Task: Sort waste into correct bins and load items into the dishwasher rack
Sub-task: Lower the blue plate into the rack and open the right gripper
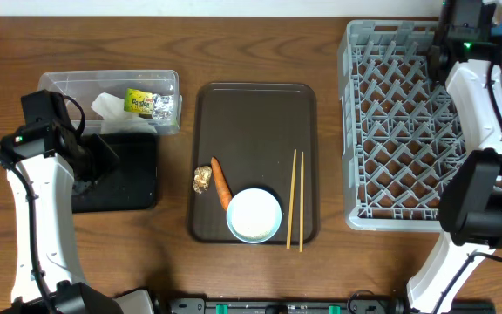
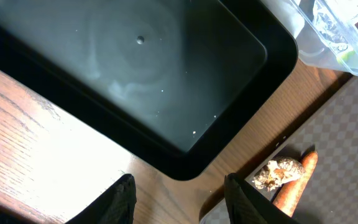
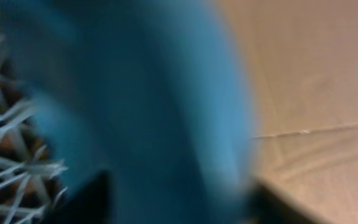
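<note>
Fingers of the right arm flank a blue bowl at the rack's far right corner, probably to seat it among the pegs, gripping or not I cannot tell, while left fingers hang open, empty, over the black tray.

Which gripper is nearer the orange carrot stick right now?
Left. The left gripper hovers by the black tray, some way left of the carrot stick; the right gripper is far off, over the dishwasher rack.
</note>
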{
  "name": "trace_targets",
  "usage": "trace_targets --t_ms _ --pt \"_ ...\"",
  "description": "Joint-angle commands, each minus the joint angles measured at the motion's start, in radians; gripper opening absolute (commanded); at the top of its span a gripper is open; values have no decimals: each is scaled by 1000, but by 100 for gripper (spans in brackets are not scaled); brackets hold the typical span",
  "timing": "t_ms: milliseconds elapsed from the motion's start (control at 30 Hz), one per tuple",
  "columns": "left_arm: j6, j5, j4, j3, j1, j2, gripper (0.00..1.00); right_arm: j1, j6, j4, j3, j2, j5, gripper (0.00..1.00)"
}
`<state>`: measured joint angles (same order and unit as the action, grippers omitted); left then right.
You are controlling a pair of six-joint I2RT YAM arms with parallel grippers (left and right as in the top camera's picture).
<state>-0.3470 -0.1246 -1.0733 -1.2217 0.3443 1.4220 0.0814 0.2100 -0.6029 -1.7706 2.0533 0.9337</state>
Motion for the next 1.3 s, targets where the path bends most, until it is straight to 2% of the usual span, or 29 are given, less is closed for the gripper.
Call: trace_targets --t_ms 0,100,267,600,867,1267 --pt "-10 2 -3 -6 3 0 48 -40 -23 -25 4 13 -63 83" --pt "-10 2 -3 -6 3 0 48 -57 -31 -45 4 13 -63 93" --pt "-10 2 -3 -6 3 0 48 -88 -51 -92 4 -5 -83 99" --pt "-9 2 -3 -6 3 0 48 -107 -127 -138 4 -156 -139 99" --pt "-9 2 -3 -6 3 0 47 -88 -127 -150 4 -289 -232 99" --pt "-9 2 -4 -6 3 0 48 -41 -166 -206 4 -319 -300 99"
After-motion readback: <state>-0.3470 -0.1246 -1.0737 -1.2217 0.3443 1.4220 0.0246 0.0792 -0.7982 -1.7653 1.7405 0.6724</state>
